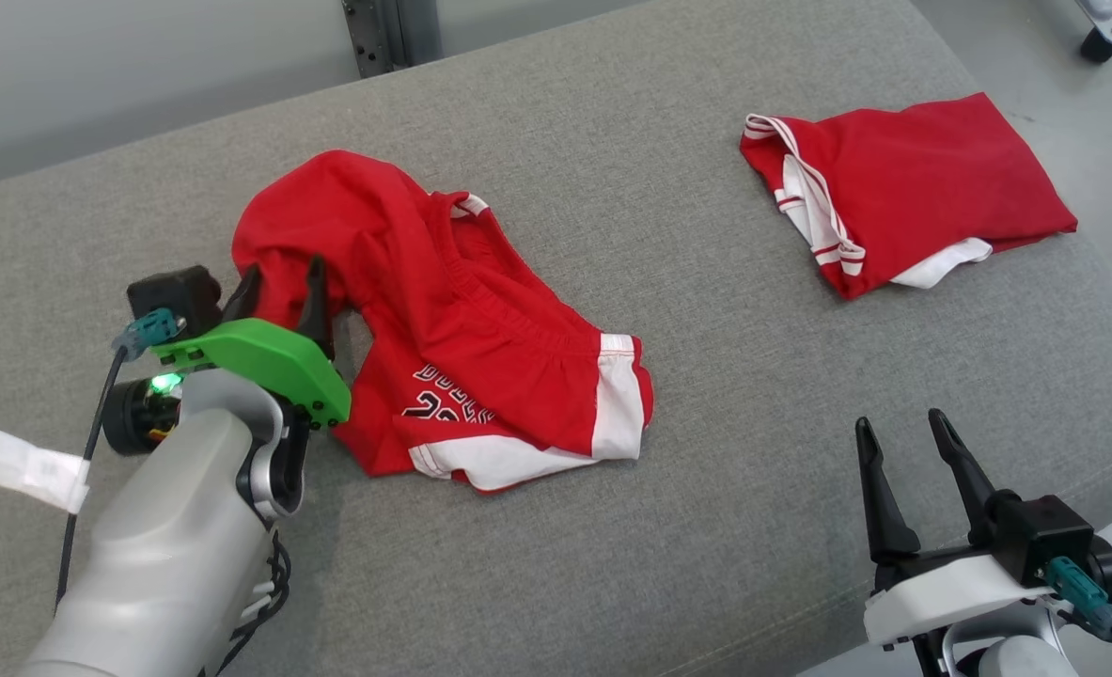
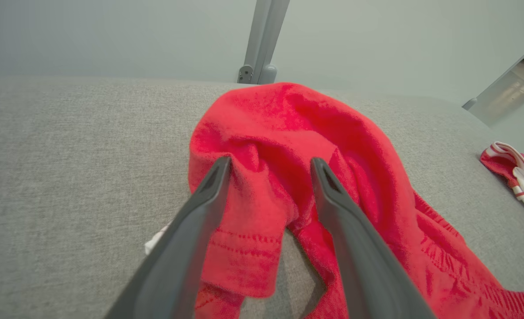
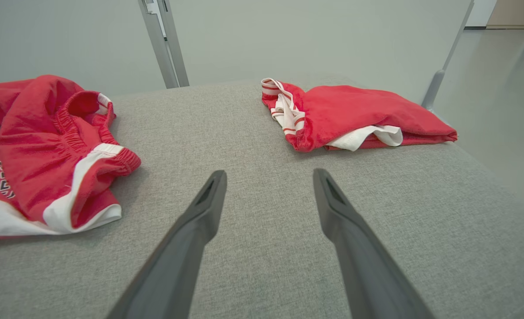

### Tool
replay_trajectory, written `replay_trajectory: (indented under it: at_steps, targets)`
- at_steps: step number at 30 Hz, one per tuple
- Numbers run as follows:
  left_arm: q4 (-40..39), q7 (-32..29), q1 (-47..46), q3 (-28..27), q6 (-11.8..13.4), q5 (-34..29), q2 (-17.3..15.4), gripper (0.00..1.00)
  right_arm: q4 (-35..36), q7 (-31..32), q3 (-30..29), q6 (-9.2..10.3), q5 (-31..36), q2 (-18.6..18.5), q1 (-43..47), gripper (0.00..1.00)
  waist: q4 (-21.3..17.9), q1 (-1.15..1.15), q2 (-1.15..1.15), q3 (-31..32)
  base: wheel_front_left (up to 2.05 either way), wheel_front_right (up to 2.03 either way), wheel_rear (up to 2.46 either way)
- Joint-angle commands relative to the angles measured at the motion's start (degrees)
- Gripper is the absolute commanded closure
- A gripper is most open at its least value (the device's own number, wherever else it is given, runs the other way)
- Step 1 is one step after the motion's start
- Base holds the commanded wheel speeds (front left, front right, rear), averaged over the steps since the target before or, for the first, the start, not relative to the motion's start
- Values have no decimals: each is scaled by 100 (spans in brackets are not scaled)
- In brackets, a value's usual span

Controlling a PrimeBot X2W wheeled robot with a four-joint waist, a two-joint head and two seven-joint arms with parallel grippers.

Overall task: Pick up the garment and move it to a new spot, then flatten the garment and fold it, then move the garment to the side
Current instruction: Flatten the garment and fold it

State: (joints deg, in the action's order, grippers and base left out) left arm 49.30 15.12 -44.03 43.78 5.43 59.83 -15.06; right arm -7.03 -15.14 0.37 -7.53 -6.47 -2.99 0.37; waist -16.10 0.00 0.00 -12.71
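**Fig.** Left-arm grasp on the crumpled red shorts (image 1: 480, 329), which lie heaped left of centre on the grey upholstered surface (image 1: 706, 527). My left gripper (image 1: 283, 280) has its fingers spread and released. They straddle a raised ridge of red cloth at the heap's left end, and nothing is clenched. My right gripper (image 1: 901, 425) hangs over bare upholstery at the near right, fingers apart and holding nothing.

**Step in hand, as I judge it:** take hold of the shorts to lift or spread them. To do it well, I would sink the left fingers lower so they close on the stitched hem rather than on the loose fold. I would then bring the right arm to the white-trimmed leg to draw the cloth flat.

**Room:** a broad bare stretch separates the shorts from the folded red garment (image 1: 903, 188) at the far right. The surface's rounded right edge falls away to the floor just beside that garment and near my right gripper.
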Motion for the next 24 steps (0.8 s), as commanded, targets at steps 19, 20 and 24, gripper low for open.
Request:
replay_trajectory:
  at_steps: [19, 20, 24]
  targets:
    - [-3022, -730, 2806, -126, 648, -172, -55, 0, 93, 1, -167, 9, 84, 2, 345, 0, 501, 0, 0, 427, 0, 0, 0]
    - [-3025, -806, 2749, -87, 660, -172, -13, 0, 94, 1, -158, 9, 83, 1, 326, 0, 495, 0, 0, 416, 0, 0, 0]
    - [-2803, -992, 2533, 63, 618, -206, 156, 0, 76, 1, -84, 9, 50, 3, 292, 0, 409, 0, 0, 346, 0, 0, 0]
